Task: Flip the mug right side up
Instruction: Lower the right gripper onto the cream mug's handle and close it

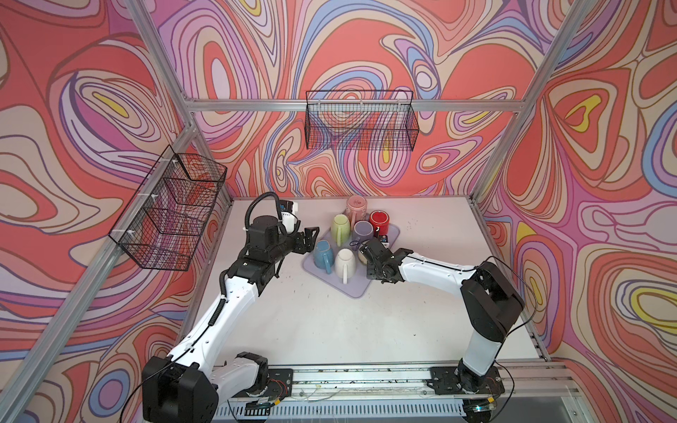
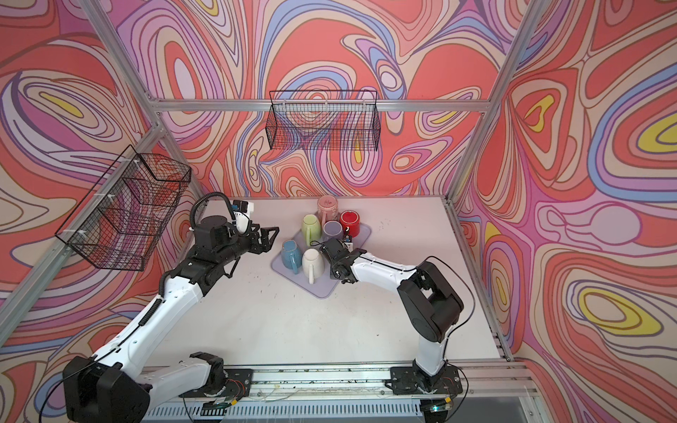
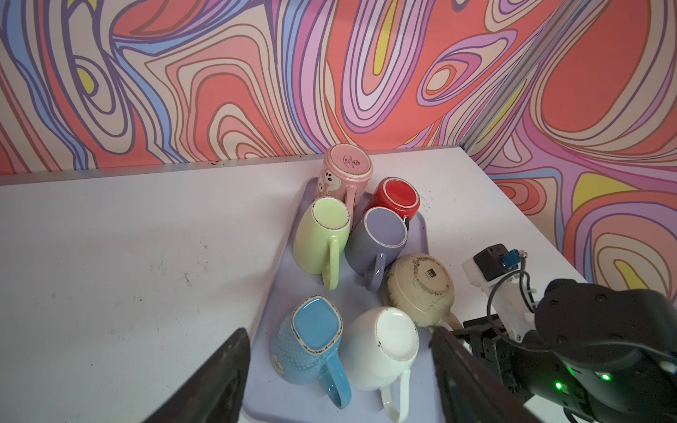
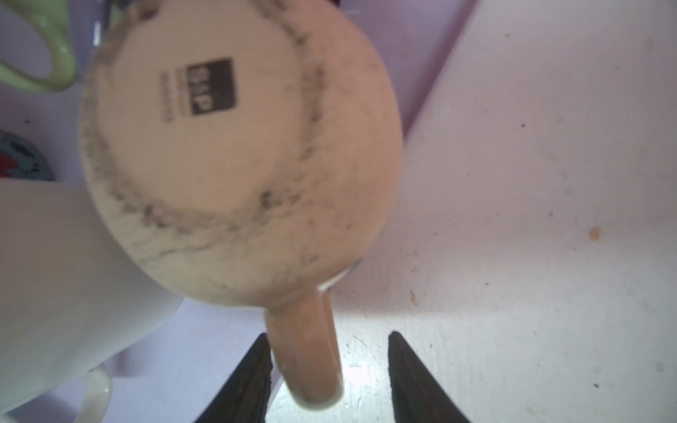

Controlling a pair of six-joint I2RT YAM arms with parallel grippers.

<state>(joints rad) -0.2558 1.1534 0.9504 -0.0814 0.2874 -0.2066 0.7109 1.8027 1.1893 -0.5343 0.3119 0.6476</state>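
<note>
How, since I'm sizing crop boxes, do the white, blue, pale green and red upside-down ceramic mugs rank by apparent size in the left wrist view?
1. White ceramic mug and blue ceramic mug: alike, nearest the camera.
2. Pale green ceramic mug.
3. Red ceramic mug, partly hidden, farther off.

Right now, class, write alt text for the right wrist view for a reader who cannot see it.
An upside-down beige mug fills the view, stained base up. Its handle lies between the right gripper's open fingertips; a white mug sits alongside on the lavender tray.
</note>
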